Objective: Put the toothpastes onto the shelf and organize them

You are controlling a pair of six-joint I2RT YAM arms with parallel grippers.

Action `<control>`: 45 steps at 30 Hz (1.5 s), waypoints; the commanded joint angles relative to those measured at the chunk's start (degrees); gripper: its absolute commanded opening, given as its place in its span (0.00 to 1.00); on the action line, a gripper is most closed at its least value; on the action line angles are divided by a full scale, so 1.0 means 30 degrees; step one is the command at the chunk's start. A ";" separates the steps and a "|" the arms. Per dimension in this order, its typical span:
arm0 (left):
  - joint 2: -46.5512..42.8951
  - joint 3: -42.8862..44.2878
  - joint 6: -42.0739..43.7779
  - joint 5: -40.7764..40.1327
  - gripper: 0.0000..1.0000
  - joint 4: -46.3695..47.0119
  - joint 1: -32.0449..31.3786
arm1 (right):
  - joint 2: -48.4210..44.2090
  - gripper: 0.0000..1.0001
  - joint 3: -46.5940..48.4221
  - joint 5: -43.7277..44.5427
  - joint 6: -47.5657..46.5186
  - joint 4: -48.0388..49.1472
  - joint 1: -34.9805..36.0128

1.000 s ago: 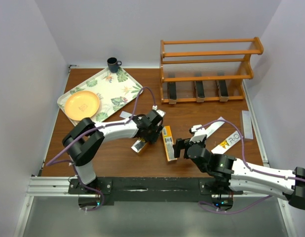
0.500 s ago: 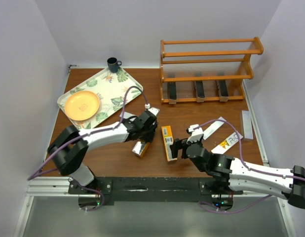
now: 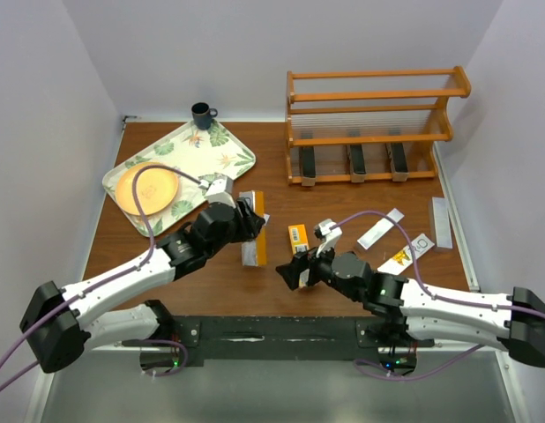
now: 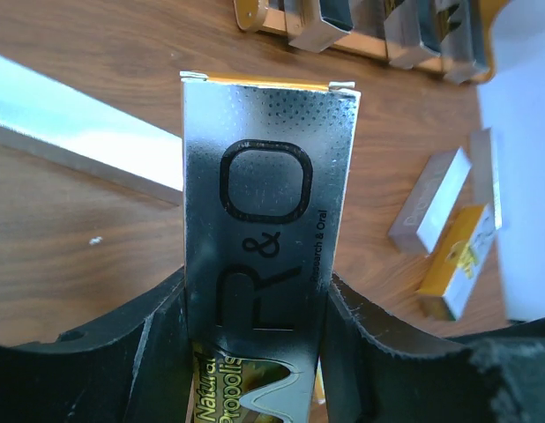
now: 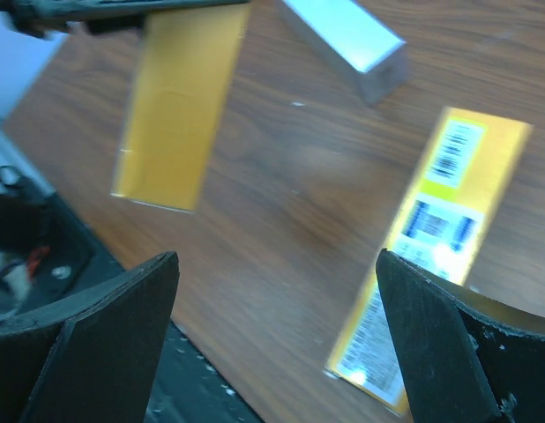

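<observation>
– Left gripper (image 4: 257, 295): what is held in it?
– One toothpaste box (image 4: 268, 203) is clamped between its fingers (image 4: 352, 344), with the silver printed face towards the wrist camera. It is held above the desk (image 3: 334, 196).
– And the right gripper (image 5: 277, 264)?
– It is spread wide and nothing is gripped. An orange-yellow box (image 5: 431, 256) is seen flat on the desk beneath it. It is not touched.
– What is lying by the held box?
– A silver-grey box (image 4: 78, 132) is laid flat on the desk just beside it, partly hidden from above.
– Further right?
– Three more are scattered on the desk: an orange-and-white box (image 3: 419, 244), a silver box (image 3: 380, 228) and a second silver box (image 3: 441, 222) near the right wall.
– And at the back?
– The shelf (image 3: 374, 138) is stood at the far right, and three black boxes (image 3: 356, 162) are set on its lowest tier, spaced apart. At the far left an orange plate (image 3: 147, 188) is carried on a leaf-patterned tray (image 3: 215, 154), and a dark mug (image 3: 202, 115) is placed on the tray's back corner.
</observation>
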 commanded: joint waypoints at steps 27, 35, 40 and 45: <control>-0.3205 -0.5022 -0.8624 -0.1806 0.43 0.8684 0.0111 | 0.7471 0.78 0.3110 0.0619 -0.0262 0.9152 0.0262; -0.3410 -0.5551 -0.8918 -0.1630 0.46 0.9652 0.0111 | 0.7590 0.38 0.3257 0.0237 -0.0877 0.9037 0.0233; -0.3761 -0.5520 -0.8215 -0.1892 0.71 0.9243 0.0111 | 0.6741 0.18 0.3139 0.0354 -0.1637 0.7956 0.0262; -0.4814 -0.5083 -0.6517 -0.2828 0.90 0.7986 0.0140 | 0.5046 0.17 0.3256 0.1114 -0.2749 0.5789 0.0203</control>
